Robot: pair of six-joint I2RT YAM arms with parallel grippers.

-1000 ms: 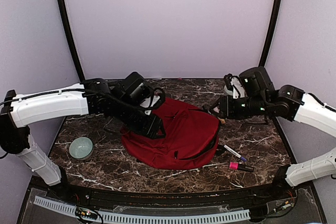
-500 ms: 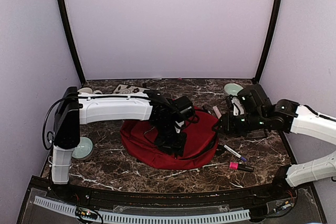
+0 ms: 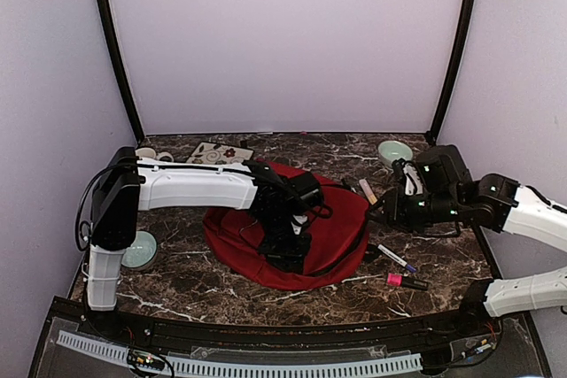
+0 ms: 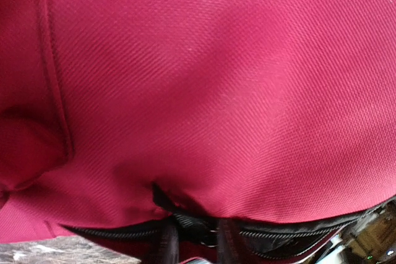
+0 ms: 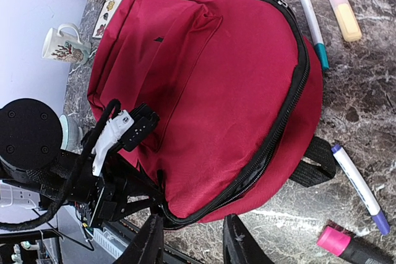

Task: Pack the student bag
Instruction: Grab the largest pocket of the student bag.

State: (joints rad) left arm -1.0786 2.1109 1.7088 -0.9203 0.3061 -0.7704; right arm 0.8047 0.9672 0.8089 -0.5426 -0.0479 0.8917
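Dark marble-veined table (image 3: 221, 285); pale lilac walls (image 3: 283, 42) behind and beside it; black posts (image 3: 111, 50) at its rear corners.

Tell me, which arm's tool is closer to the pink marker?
Right. The right tool hovers at the right edge of the student bag, a short way from the pink marker; the left tool is down on the bag's middle, farther off.

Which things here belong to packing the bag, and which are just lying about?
Job, probably: dark-red fabric backpack; yellow highlighter; teal-capped white pen; purple-capped white marker; pink-capped black marker.
Lying about, probably: white patterned mug; far-right pale-green bowl; left pale-green bowl; patterned flat card.
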